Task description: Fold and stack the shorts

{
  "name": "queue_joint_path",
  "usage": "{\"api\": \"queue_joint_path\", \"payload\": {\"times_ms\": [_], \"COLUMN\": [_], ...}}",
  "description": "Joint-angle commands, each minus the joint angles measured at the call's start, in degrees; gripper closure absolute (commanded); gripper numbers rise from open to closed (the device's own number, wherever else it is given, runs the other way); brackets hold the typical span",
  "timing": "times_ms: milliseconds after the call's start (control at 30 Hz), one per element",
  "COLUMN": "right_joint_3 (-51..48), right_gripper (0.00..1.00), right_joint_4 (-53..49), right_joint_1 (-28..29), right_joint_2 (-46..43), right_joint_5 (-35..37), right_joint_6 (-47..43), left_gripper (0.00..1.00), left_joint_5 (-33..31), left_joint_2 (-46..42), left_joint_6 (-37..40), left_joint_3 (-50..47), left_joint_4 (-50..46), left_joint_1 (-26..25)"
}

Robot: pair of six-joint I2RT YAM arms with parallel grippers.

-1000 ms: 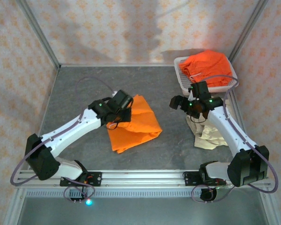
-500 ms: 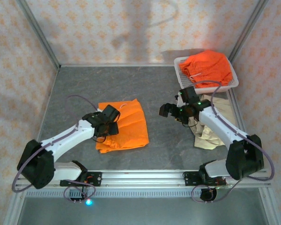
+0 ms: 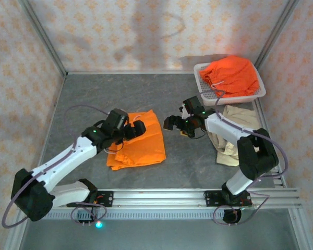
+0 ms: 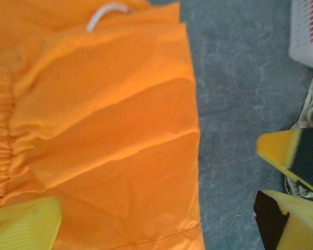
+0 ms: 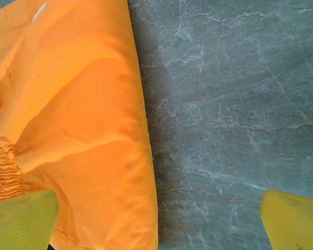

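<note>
Grey stone-look table (image 3: 188, 156): left gripper (image 3: 138, 129), jaws spread, hovers over folded orange shorts (image 3: 146, 148), their white drawstring (image 4: 105, 11) clear from its wrist. Right gripper (image 3: 171, 123), likewise spread, hangs just beside them. Beige shorts (image 3: 235, 125) lie crumpled; white basket (image 3: 204, 94) holds second orange shorts (image 3: 230, 73).

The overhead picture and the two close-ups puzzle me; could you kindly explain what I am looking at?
Two robot arms are bolted at the near edge of a grey table, each ending in a two-fingered tool. The overhead picture comes from a fixed camera above and behind them. The close-ups come from cameras on the wrists, so the yellow shapes are the tools' own fingers. On the table lie one orange pair of shorts and, to its right, a crumpled beige pair. A white basket at the far right holds a second orange pair. The left tool hovers over the first orange pair, the right tool beside it; both are open and hold nothing.
</note>
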Motion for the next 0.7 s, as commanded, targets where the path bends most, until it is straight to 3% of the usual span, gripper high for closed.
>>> {"api": "queue_joint_path", "payload": {"times_ms": [0,233,667], "right_joint_3": [1.2,0.3,5.1], "right_gripper": [0.02,0.03,0.10], "right_joint_4": [3.2,5.5,9.2], "right_joint_1": [0.0,1.3,8.0], "right_joint_2": [0.5,1.6,10.9], "right_joint_5": [-1.7,-4.3,-6.0], "right_joint_6": [2.2,3.3,4.7], "left_gripper": [0.00,0.00,0.00], "left_joint_5": [1.8,0.8,0.9], "left_joint_2": [3.1,6.0,7.5], "left_joint_6": [-3.4,-3.2,-1.6], "left_joint_3": [-5.5,-14.8,-17.1], "left_joint_4": [4.4,10.6,13.8], "left_joint_1": [0.3,3.9,4.2]}}
